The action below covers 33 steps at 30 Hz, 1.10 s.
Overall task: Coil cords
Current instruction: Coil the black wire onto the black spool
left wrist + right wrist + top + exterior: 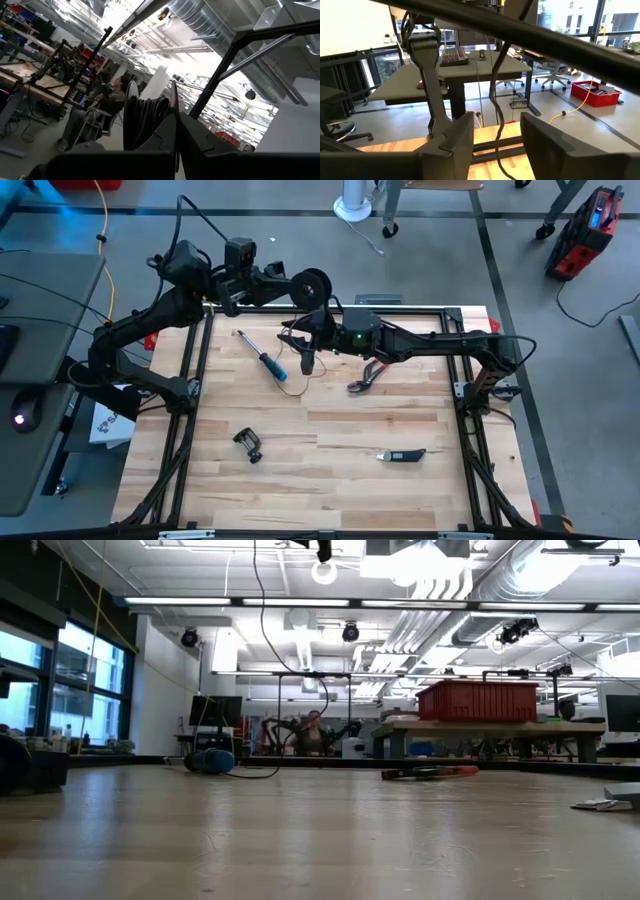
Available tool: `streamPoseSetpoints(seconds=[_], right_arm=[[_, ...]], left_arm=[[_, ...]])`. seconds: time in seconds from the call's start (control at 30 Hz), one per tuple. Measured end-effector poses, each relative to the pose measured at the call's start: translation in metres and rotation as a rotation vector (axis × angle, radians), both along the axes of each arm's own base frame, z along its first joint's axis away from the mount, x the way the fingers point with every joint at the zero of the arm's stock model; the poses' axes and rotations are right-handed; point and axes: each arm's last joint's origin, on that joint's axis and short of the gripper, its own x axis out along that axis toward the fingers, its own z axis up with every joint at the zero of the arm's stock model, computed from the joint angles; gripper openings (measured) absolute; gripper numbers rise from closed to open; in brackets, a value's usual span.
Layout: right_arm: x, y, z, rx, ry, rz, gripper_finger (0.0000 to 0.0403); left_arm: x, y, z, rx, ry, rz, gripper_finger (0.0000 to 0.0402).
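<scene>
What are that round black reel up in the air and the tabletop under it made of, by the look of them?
The reel, clamped in the left gripper, looks like matte black plastic: thin, flat, dull discs with dark cord wound between them. It could be painted metal. The tabletop looks like pale wood, glued from strips: long grain lines and seams show. Its finish seems smooth, with a faint sheen in the low view.

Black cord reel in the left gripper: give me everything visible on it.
The small round black cord reel is a flat spool with two thin disc flanges and dark cord wound between them, plastic by the look. It is raised off the wooden table, beyond its far edge, standing on edge. The left gripper is shut on it. A thin dark cord hangs between the right gripper's fingers; whether they pinch it cannot be told.
</scene>
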Motion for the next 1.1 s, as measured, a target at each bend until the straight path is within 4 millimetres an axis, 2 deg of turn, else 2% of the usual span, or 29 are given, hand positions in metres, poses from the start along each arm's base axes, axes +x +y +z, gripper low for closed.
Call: streamPoseSetpoints(seconds=[0.17, 0.37, 0.53, 0.67, 0.87, 0.97, 1.1], right_arm=[[0.0, 0.0, -0.002, 0.002, 0.019, -0.019, 0.0102], [-0.002, 0.004, -0.001, 0.003, 0.028, -0.007, 0.001], [-0.004, 0.014, 0.005, 0.027, 0.003, 0.023, 0.0002], [-0.008, 0.024, 0.001, 0.069, 0.081, 0.06, 0.0001], [-0.028, 0.044, 0.008, 0.097, 0.208, 0.149, 0.0], [-0.045, 0.055, 0.016, 0.103, 0.264, 0.177, 0.0], [-0.065, 0.067, 0.032, 0.09, 0.266, 0.212, 0.0]], left_arm=[[0.0, 0.0, 0.0, 0.015, -0.006, 0.006, 0.0], [-0.002, -0.001, 0.003, 0.024, -0.027, 0.005, 0.0], [-0.002, 0.0, 0.003, 0.024, -0.027, 0.008, 0.0], [-0.008, 0.001, 0.004, 0.068, -0.032, 0.045, 0.0], [-0.042, 0.004, 0.002, 0.149, 0.115, 0.239, 0.0], [-0.053, 0.005, -0.002, 0.157, 0.19, 0.3, 0.0], [-0.069, 0.003, 0.001, 0.155, 0.208, 0.347, 0.0]])
